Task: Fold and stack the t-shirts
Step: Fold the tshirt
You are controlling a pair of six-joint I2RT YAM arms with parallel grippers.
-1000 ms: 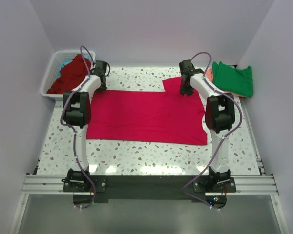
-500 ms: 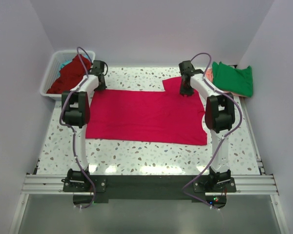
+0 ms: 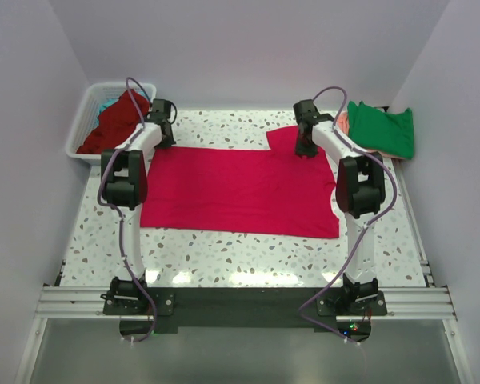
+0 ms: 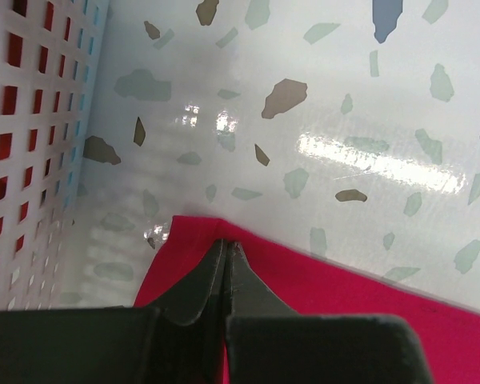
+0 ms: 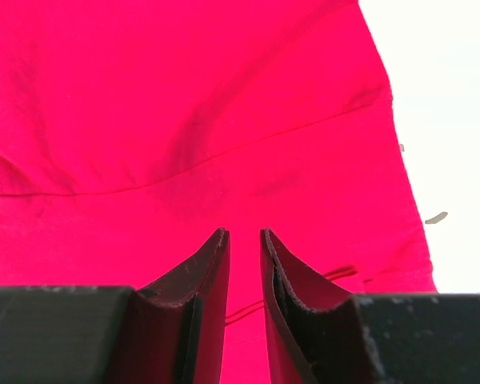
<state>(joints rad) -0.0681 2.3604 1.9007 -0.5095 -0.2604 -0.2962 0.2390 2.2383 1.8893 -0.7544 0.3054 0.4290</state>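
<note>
So the bright crimson-pink cloth t-shirt is spread flat on the speckled white terrazzo surface, stretching between the two pincers. The left pincer sits right at the shirt's far left corner with its tips pressed together. Can't tell if any cloth is actually pinched in there. The right pincer is down over the far right sleeve, only a narrow slit between its fingers, holding nothing. Just left of the left pincer is the white slatted plastic basket with a dark red cloth t-shirt in it. Off to the right of the right pincer lies a folded green cloth t-shirt.
</note>
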